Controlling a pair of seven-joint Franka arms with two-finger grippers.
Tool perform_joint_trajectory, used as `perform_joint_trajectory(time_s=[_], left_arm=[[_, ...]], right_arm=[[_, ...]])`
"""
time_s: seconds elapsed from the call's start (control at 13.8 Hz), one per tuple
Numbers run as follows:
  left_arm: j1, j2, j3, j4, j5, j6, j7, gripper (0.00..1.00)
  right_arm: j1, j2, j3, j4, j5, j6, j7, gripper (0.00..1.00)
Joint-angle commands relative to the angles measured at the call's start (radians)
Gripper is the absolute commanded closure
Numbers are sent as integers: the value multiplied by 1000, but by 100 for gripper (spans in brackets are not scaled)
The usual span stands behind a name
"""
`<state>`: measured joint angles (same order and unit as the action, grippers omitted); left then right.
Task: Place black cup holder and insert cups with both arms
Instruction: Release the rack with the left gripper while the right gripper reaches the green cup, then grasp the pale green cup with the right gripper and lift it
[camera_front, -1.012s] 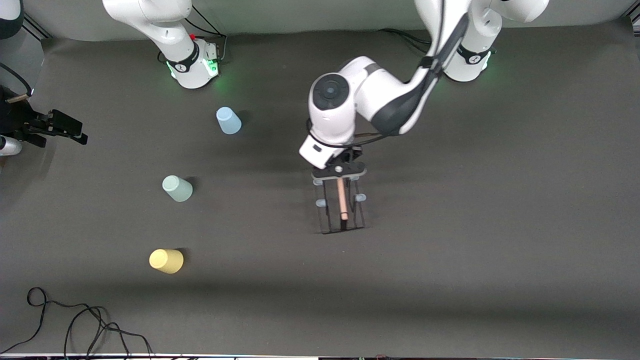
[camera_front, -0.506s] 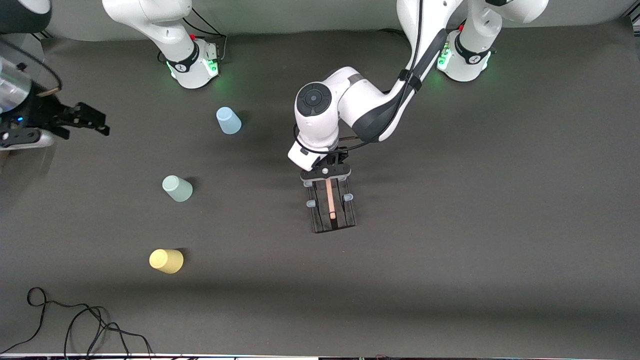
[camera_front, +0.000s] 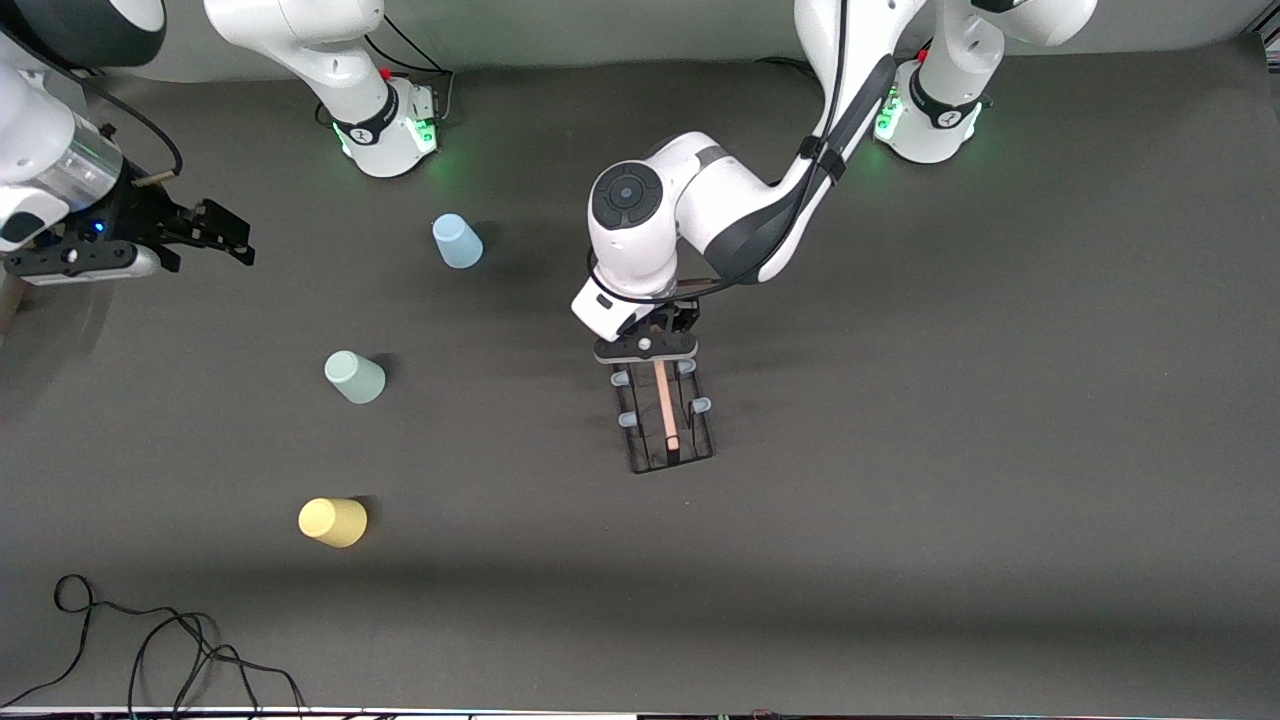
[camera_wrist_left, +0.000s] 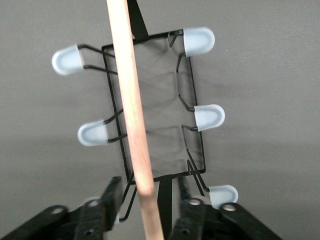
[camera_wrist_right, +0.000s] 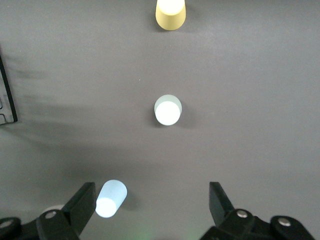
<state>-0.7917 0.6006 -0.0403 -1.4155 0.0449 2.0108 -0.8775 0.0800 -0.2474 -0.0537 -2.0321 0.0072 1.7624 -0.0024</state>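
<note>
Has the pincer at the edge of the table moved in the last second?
Yes. The right pincer, open, has come in over the table toward the light blue cup, which has stayed put.

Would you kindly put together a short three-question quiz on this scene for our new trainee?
1. True or false: the black cup holder stands on the table with no cup on its pegs.
2. Which cup lies nearest the front camera? A) light blue cup B) mint green cup C) yellow cup
3. Fill in: the left claw sits at the rack's wooden ____, its fingers apart on either side of it.

Key
1. True; all three cups stand mouth down on the table, toward the right arm's end.
2. C.
3. Rod. The right claw hangs open above the table's edge.
</note>
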Motion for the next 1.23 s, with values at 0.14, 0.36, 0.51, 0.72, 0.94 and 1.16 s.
perform_joint_trajectory(time_s=[0.14,0.36,0.51,0.72,0.94,1.16], left_arm=[[112,-106,10,53,-58,-108,66,0],[239,-224,14,59,-120,-219,201,0],[326,-286,17,52,-108,-297,283,0],[428,-318,19,30,-19,-342,379,0],[526,-367,19,-35,30,-339,515,0],[658,-459,17,-138,15,-333,731,0]], right_arm=[[4,129,-9,-25,-10,127,21,0],[6,165,-9,-199,4,381,22,0],[7,215,-9,-282,2,530,27,0],[7,308,-9,-347,2,701,21,0],[14,384,-9,-410,2,863,18,0],[12,425,-9,-436,2,916,13,0]])
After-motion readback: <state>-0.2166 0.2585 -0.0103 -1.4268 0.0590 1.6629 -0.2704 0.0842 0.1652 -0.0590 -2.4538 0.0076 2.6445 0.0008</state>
